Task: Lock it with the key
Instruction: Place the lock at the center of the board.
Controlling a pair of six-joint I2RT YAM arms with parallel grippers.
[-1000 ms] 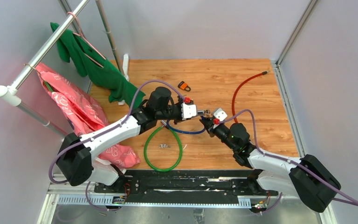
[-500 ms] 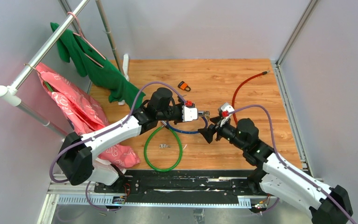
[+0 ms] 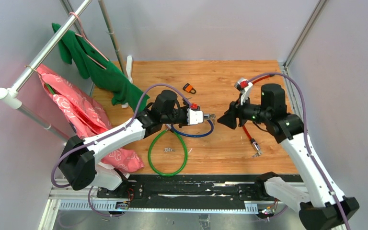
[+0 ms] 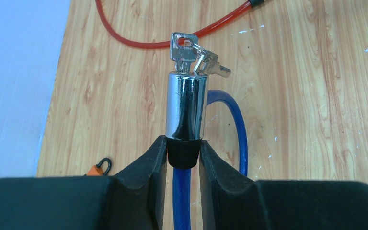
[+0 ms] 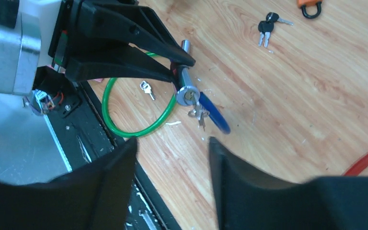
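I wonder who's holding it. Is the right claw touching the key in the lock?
Apart. Top view shows bare table between the right gripper and the key, which sits in the lock.

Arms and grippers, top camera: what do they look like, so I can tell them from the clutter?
The left arm and right arm have white link shells, black joints and a purple cable looping alongside. The left gripper and right gripper each have black tapered fingers, a white wrist block and a red knob.

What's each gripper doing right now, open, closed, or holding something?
Left gripper: closed on the blue cable lock, with the key in its end.
Right gripper: open, holding nothing.
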